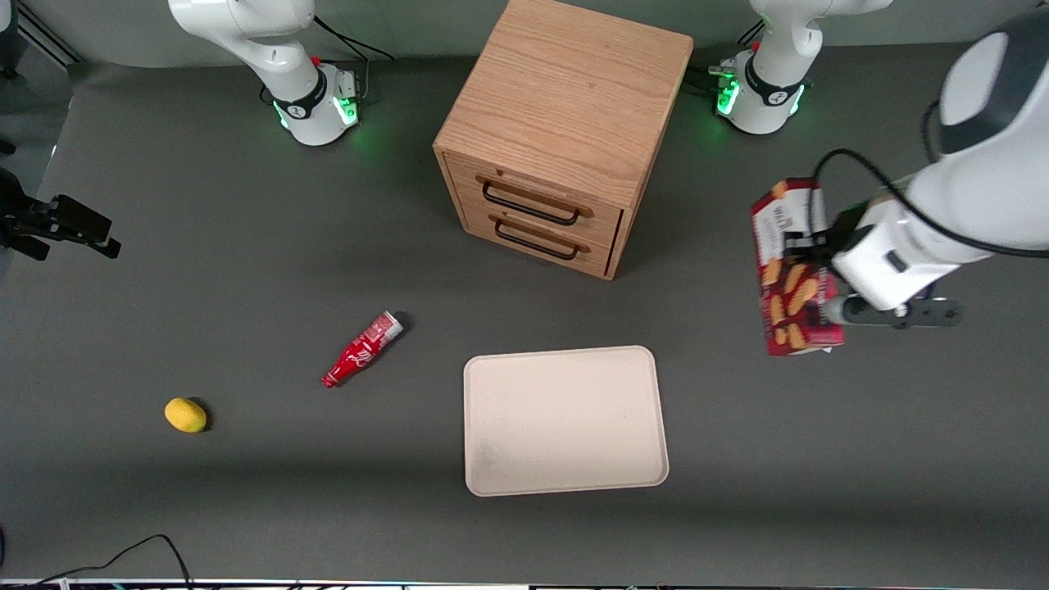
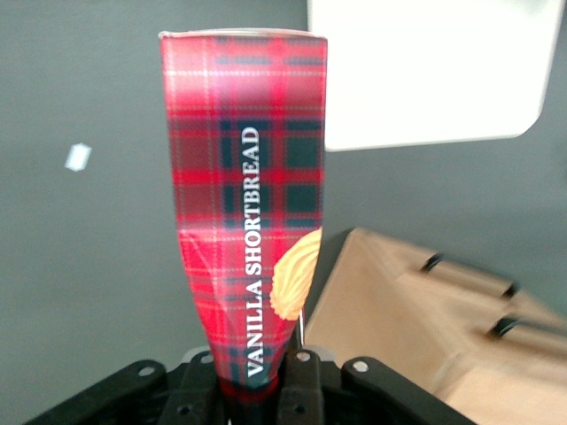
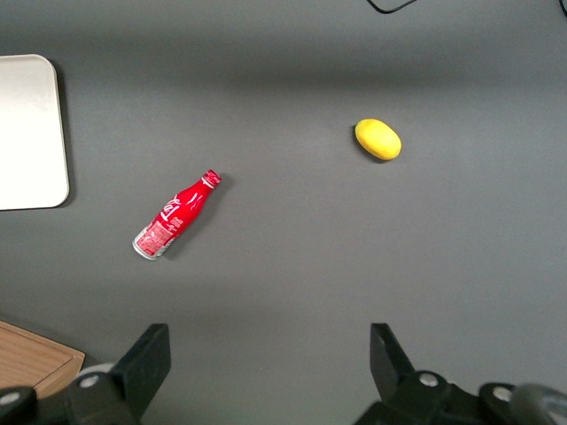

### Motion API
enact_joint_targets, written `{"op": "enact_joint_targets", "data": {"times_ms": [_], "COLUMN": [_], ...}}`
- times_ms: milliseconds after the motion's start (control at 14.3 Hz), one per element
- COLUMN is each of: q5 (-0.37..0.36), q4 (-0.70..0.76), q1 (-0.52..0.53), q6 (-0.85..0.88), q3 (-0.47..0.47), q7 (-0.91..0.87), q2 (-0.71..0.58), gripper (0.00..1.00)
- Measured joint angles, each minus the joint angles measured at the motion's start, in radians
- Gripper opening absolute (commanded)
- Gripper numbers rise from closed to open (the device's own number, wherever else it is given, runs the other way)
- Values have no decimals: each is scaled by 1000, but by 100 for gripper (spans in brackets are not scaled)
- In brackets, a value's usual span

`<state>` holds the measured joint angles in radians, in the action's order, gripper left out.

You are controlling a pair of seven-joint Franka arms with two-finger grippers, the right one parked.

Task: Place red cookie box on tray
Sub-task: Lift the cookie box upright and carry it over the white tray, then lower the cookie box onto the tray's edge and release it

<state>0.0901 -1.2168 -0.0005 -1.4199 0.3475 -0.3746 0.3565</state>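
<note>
The gripper is clamped on the red cookie box, which is held off the table toward the working arm's end, well apart from the tray. The left wrist view alone shows the box extending away from the jaws with "VANILLA SHORTBREAD" lettering, the tray past its free end and the wooden drawer cabinet beside it. The front view and the left wrist view both show the cookie pictures.

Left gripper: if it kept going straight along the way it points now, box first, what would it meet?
Probably bare table. The gripper, shut on the red cookie box, points down past the box's end at dark tabletop. The tray lies off that line, though depth is unclear.
</note>
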Motion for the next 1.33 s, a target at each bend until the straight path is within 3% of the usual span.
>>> {"op": "enact_joint_targets", "data": {"times_ms": [210,559,1189,1329], "q5": [-46,-212,-484,-514], "q4": [-49,-84,-99,-99], "q1": [-3,-8,-72,-80], "q6": [-177,-387,-696,-720], "q3": [86,153,167,167], "q7": [-108,-153,-338,-366], "q2": [71,235,451,481], "gripper": [0,0,0,0]}}
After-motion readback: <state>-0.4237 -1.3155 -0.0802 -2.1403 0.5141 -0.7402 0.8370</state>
